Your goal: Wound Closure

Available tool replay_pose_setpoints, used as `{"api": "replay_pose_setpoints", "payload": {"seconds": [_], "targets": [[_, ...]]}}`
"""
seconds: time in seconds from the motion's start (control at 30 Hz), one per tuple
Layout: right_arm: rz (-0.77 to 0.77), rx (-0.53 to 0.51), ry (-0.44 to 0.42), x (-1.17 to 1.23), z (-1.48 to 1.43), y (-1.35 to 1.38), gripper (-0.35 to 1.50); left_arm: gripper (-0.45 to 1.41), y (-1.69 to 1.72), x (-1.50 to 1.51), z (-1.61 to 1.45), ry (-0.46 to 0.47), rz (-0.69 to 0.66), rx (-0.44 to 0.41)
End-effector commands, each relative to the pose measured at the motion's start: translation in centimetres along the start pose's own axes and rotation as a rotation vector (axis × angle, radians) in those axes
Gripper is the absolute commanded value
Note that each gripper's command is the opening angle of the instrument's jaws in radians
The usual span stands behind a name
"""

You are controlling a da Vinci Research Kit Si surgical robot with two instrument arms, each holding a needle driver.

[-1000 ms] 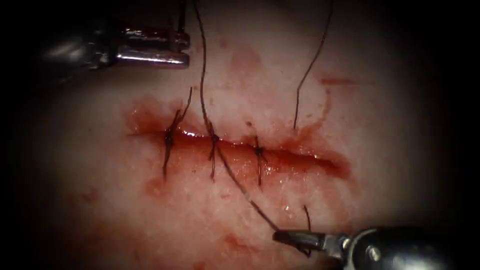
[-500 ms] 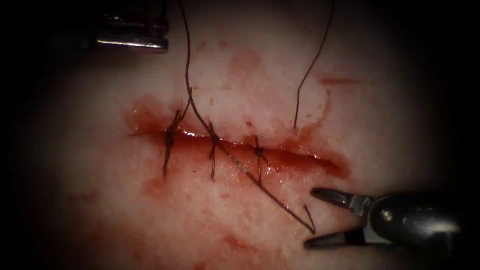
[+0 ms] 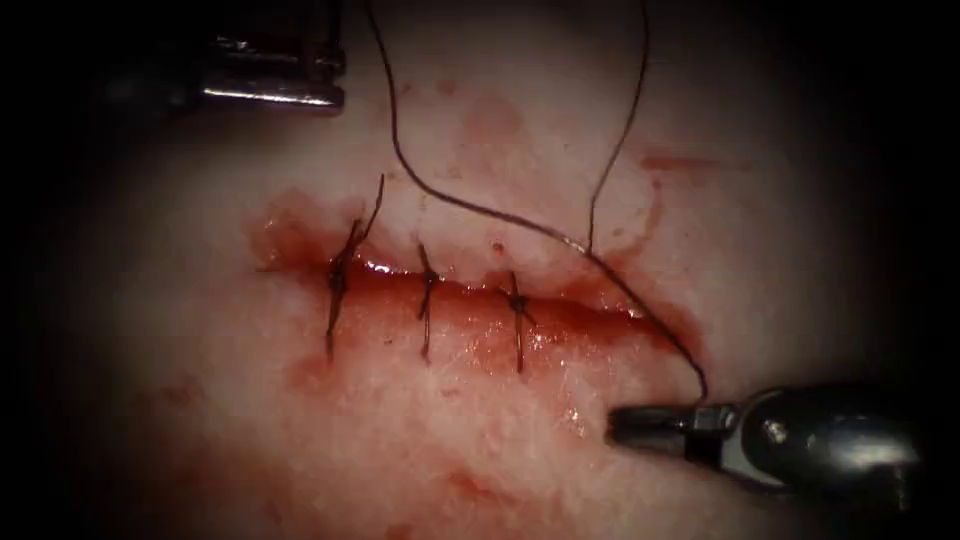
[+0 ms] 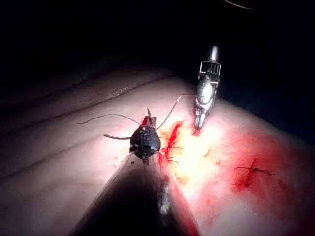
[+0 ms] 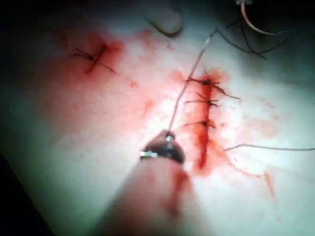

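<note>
Nearest the endoscope, the right tool (image 3: 628,420) lies low on the tissue (image 3: 200,350), just below the right end of the cut (image 3: 600,312). Its jaws are pressed together on the thread (image 3: 480,210), gripping it close to their hinge; the right wrist view agrees, with the strand leaving the tool's tip

- From that grip the thread rises, crosses the unstitched right end of the cut, then sweeps left in a slack arc over the far bank and climbs out of view
- A second strand stands up from the tissue where the arc passes the far edge of the cut, near its right end
- Three stitches (image 3: 427,290) sit across the left and middle of the cut, knotted, short ends trimmed. Red fluid (image 3: 470,330) pools along the line
- The needle's place cannot be told

Farthest back, the left tool (image 3: 335,82) hangs above the left part of the cut, its tip close beside the arc's climbing part. Whether it grips anything cannot be told

Judgement: the work stands at the fourth stitch, on the right end, with thread through the tissue and not yet tied; three of perhaps four stitches done. The next move calls for taking up the slack gently, pulling in line with the strand so it does not saw the open edge, and for a firm hold on the other strand
</note>
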Motion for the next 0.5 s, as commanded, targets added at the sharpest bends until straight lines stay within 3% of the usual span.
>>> {"api": "replay_pose_setpoints", "payload": {"seconds": [0.03,0.17,0.5], "targets": [[0.005,0.020,0.008,0.04,0.09,-0.08,-0.35,-0.45,-0.02,-0.03,0.07,0.002,0.002,-0.001],[-0.006,0.104,0.023,0.19,0.17,-0.28,-0.35,-0.45,-0.02,-0.05,0.07,0.001,0.003,0.000],[-0.013,0.148,0.043,0.34,0.24,-0.43,-0.35,-0.45,-0.01,-0.07,0.08,0.000,0.005,0.001]]}}
